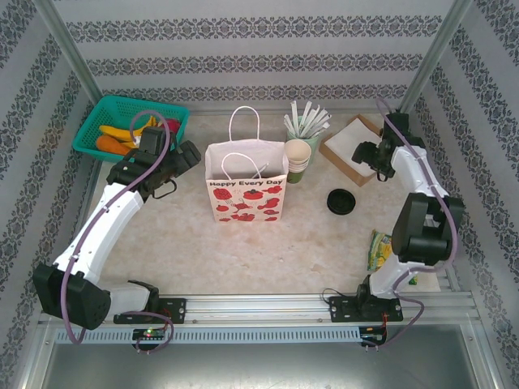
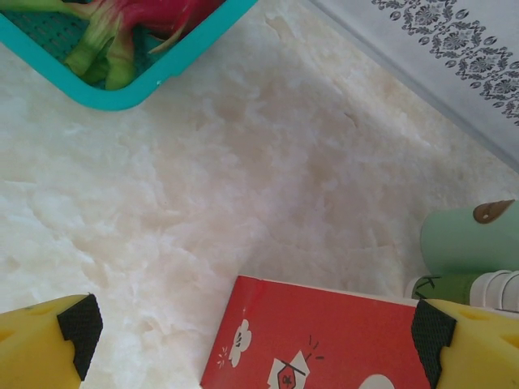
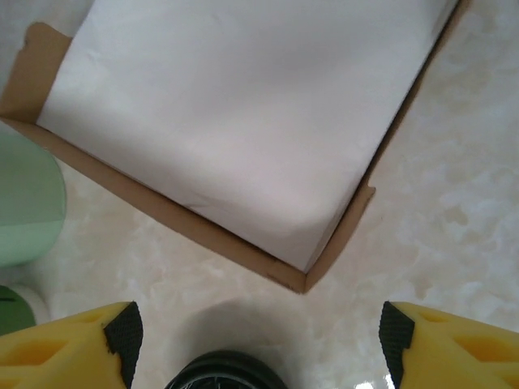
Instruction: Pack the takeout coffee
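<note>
standing upright in the middle of the table (image 1: 186,243), the paper bag (image 1: 245,190) has its mouth open and its handles up. just right of it sits a nested stack of green cups (image 1: 298,162), cream inside, with a pale green holder (image 1: 306,134) of white sticks just behind it. whether the takeout coffee stands anywhere as a single cup apart from that stack, i cannot tell.

the left gripper (image 1: 185,156) hovers between the teal basket (image 1: 89,130) and the bag. its claw is spread wide and holds nothing, and its wrist view looks down on mostly bare table.

the right gripper (image 1: 366,152) hangs at the near edge of the cardboard tray of napkins (image 1: 353,144). its claw is parted too, the yellow fingers (image 3: 73,344) well apart with nothing gripped between them.

a black lid (image 1: 340,201) lies flat on the table, near the bag's right side and apart from it.
</note>
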